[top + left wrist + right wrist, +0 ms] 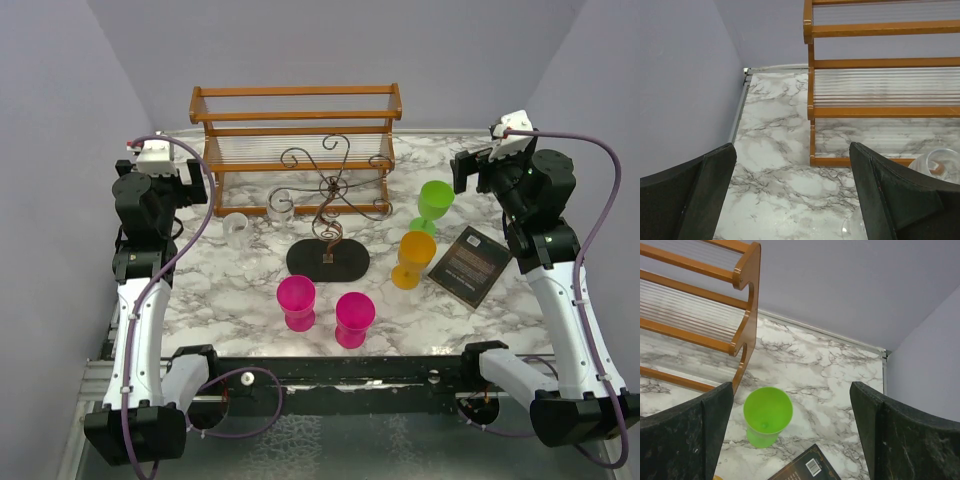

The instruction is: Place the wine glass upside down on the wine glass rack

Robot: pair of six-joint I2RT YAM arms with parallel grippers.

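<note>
While L tool & R tool gape empty, there's 4 coloured glasses, 2 clear glasses, 1 wire rack

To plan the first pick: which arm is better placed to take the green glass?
Probably right. The right gripper hangs open near the green glass, seen between its fingers; the left gripper is beyond the wine glass rack.

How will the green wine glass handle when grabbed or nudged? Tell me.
The green wine glass looks like coloured plastic, so probably light and not brittle. Its wide bowl on a narrow stem would likely tip if nudged high. Smooth walls may slip.
</note>
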